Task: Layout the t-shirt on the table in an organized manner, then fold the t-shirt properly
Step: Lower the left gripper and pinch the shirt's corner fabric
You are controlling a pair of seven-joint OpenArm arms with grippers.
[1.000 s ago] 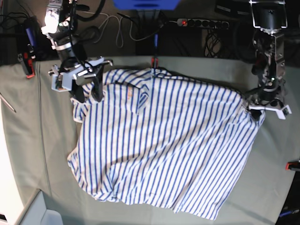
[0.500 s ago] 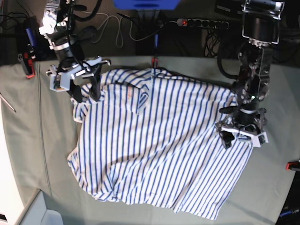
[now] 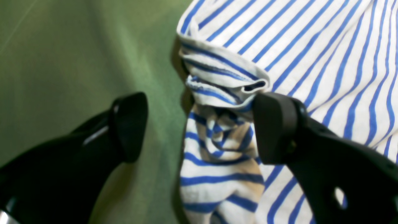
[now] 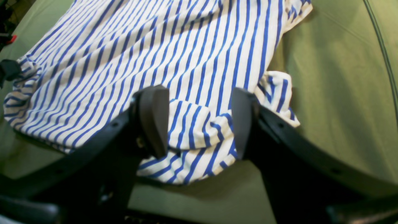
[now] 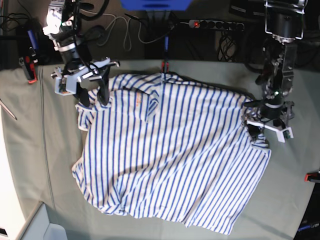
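T-shirt (image 5: 170, 155) lies spread but rumpled mid-surface (image 5: 30, 150). My left fingers (image 3: 273, 127) are wide, straddling a bunched sleeve, one touching it. My right fingers (image 4: 155, 118) are wide over the other sleeve, gripping nothing.

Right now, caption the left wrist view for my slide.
Open left gripper straddles a bunched corner of the striped t-shirt.

The t-shirt (image 5: 170, 150), white with thin blue stripes, lies spread but rumpled across the middle of the table (image 5: 30, 150), its edges uneven and wrinkled. One corner at the base view's right is bunched into a wad; a sleeve at the upper left is folded over.
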